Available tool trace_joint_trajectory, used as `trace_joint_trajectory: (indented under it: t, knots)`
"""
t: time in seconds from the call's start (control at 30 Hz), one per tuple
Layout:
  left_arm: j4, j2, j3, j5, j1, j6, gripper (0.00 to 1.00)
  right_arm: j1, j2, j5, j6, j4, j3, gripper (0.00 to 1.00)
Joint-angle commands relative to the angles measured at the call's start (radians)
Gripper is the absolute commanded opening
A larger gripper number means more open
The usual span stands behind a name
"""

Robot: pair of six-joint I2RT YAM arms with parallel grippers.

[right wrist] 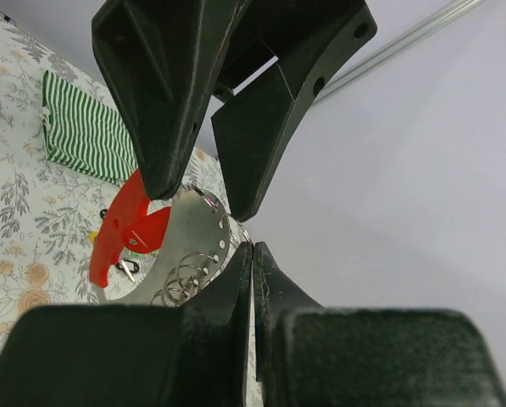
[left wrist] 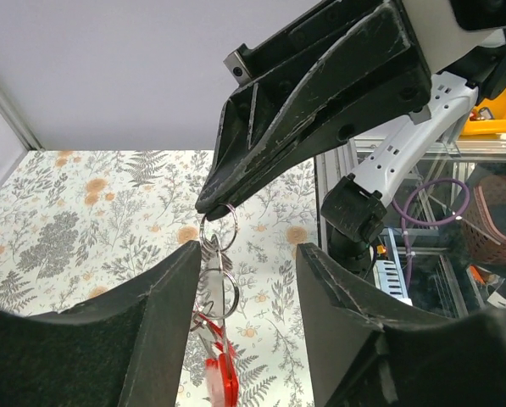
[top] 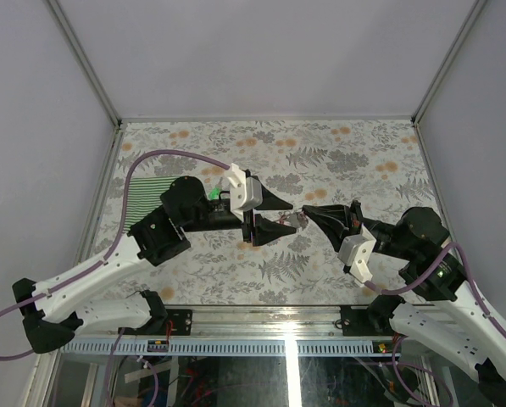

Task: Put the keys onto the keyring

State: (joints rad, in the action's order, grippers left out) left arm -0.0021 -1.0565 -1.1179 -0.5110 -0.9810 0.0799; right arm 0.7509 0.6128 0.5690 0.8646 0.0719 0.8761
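Note:
The keyring (top: pixel 296 221) is a chain of silvery rings (left wrist: pixel 215 292) with a red tag (left wrist: pixel 221 378) and a flat silvery plate (right wrist: pixel 193 242). It hangs in the air at mid-table. My right gripper (top: pixel 307 212) is shut on the top ring (left wrist: pixel 219 227), and its closed tips show in the right wrist view (right wrist: pixel 253 248). My left gripper (top: pixel 286 217) is open, with one finger on each side of the hanging rings (left wrist: pixel 248 248), and it grips nothing. One tiny key with a black tag (right wrist: pixel 127 270) lies on the table below. The other keys are hidden.
A green-and-white striped cloth (top: pixel 149 200) lies at the left edge of the fern-patterned table (top: pixel 346 161); it also shows in the right wrist view (right wrist: pixel 83 131). Grey walls close in three sides. A small green thing (top: pixel 214 193) sits by the left wrist.

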Motion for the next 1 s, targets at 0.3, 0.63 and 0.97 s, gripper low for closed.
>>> trace_joint_trajectory:
  t: [0.3, 0.63, 0.97]
  knots:
    - [0.040, -0.032, -0.048, 0.087, -0.002, 0.013, 0.51, 0.003, -0.013, 0.026, -0.029, -0.091, 0.026, 0.00]
    - [-0.015, -0.081, -0.085, 0.081, -0.002, 0.037, 0.34, 0.005, -0.021, 0.045, -0.055, -0.113, 0.015, 0.00]
    - [-0.040, -0.082, -0.085, 0.076, -0.003, 0.049, 0.00, 0.004, -0.024, 0.064, -0.087, -0.131, 0.002, 0.00]
